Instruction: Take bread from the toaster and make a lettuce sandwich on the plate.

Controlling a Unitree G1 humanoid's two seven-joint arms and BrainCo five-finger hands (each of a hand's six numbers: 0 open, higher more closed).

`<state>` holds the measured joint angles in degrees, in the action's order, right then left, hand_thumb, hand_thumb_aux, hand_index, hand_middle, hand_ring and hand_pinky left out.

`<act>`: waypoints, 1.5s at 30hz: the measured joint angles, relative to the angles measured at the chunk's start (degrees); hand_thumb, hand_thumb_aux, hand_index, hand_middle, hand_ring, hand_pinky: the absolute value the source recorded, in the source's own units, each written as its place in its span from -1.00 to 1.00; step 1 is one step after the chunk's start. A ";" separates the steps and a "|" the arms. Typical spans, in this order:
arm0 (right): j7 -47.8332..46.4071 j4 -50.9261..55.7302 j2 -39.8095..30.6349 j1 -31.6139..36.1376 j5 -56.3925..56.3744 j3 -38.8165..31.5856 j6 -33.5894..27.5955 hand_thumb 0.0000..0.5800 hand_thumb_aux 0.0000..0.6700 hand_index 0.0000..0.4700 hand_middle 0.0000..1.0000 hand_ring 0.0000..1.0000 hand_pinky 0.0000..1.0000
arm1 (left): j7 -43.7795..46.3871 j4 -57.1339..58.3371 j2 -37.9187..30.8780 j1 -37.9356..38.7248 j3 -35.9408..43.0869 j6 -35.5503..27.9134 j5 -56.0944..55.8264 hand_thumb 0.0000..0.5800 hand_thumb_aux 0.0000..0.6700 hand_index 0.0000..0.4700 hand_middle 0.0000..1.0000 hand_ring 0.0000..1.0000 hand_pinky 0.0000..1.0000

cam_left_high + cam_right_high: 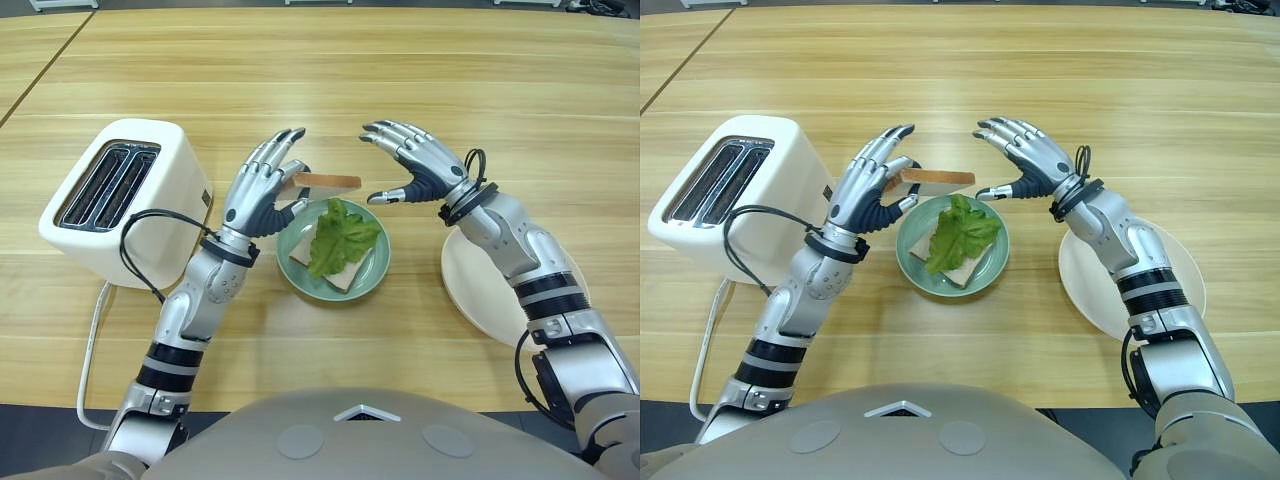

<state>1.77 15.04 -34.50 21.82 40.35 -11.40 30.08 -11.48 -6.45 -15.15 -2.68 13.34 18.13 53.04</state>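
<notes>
While I watch through the head camera, the left hand (262, 190) pinches one end of a toasted bread slice (327, 182) between thumb and fingers. The slice lies about level in the air, over the far rim of the green plate (378, 262). The other fingers of that hand stretch up and forward above it.

The right hand (415, 160) hangs on the other side of the slice, palm down. Its fingers are spread and gently arched and grasp nothing. Its thumb points toward the free end of the slice and comes near it, though I see a small gap between them.

On the green plate a second bread slice (345, 275) lies flat, with a lettuce leaf (340, 235) spread on top covering most of it. The plate sits on the wooden surface (450, 80), between the two forearms.

The cream toaster (150, 215) stands to the left of the green plate, just beside the left forearm, with its two slots facing up. I cannot tell what is inside them. Its white cord (90, 340) runs down toward the near edge. A white plate (480, 290) lies to the right, partly under the right forearm.
</notes>
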 measured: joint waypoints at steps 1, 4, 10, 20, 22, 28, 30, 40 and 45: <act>0.16 0.40 -0.05 0.16 -0.37 0.53 -0.51 -1.00 -1.00 -1.00 -1.00 -1.00 -1.00 | -1.25 0.96 0.00 -0.41 1.34 -0.17 2.12 1.00 1.00 1.00 -1.00 -1.00 -1.00; 0.24 0.65 -0.08 0.22 -1.02 0.71 -0.97 -1.00 -1.00 -1.00 -1.00 -1.00 -1.00 | -4.66 2.47 -0.06 -1.37 4.69 -0.62 6.80 1.00 1.00 1.00 -1.00 -1.00 -1.00; 0.22 0.48 -0.08 0.21 -1.73 0.68 -1.05 -1.00 -1.00 -1.00 -1.00 -1.00 -1.00 | -7.38 3.58 0.01 -1.43 9.48 -2.84 11.21 1.00 1.00 1.00 -1.00 -1.00 -1.00; -0.64 -0.84 -0.08 0.06 -1.94 0.41 -1.04 -1.00 -1.00 -1.00 -1.00 -1.00 -1.00 | -5.60 0.60 -0.70 5.73 15.55 -10.61 17.73 1.00 1.00 1.00 -1.00 -1.00 -1.00; -0.84 -0.93 -0.08 0.06 -1.95 0.39 -1.03 -1.00 -1.00 -1.00 -1.00 -1.00 -1.00 | -4.58 -0.80 -1.09 7.29 15.74 -12.17 17.96 1.00 1.00 1.00 -1.00 -1.00 -1.00; -0.97 -1.31 -0.09 0.03 -1.95 0.38 -0.95 -1.00 -1.00 -1.00 -1.00 -1.00 -1.00 | -3.31 -2.79 -1.55 9.37 17.25 -14.73 18.26 1.00 1.00 1.00 -1.00 -1.00 -1.00; -0.99 -1.31 -0.09 0.03 -1.95 0.38 -0.92 -1.00 -1.00 -1.00 -1.00 -1.00 -1.00 | -3.19 -2.83 -1.44 9.42 17.45 -15.15 17.79 0.96 0.70 0.70 -1.00 -1.00 -1.00; -1.34 -1.46 -0.09 -0.08 -1.95 0.26 -0.89 -1.00 -1.00 -1.00 -1.00 -1.00 -1.00 | -0.19 -7.18 -0.55 12.07 17.78 -17.49 17.13 -1.00 -1.00 -1.00 -1.00 -1.00 -1.00; -1.37 -1.46 -0.09 -0.10 -1.94 0.04 -0.88 -1.00 -1.00 -1.00 -1.00 -1.00 -1.00 | 1.14 -9.41 0.04 12.92 17.81 -18.15 16.65 -1.00 -1.00 -1.00 -1.00 -1.00 -1.00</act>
<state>0.40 13.58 -34.59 21.72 38.41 -11.36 29.20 -10.35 -15.87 -15.11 10.24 31.15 -0.01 69.69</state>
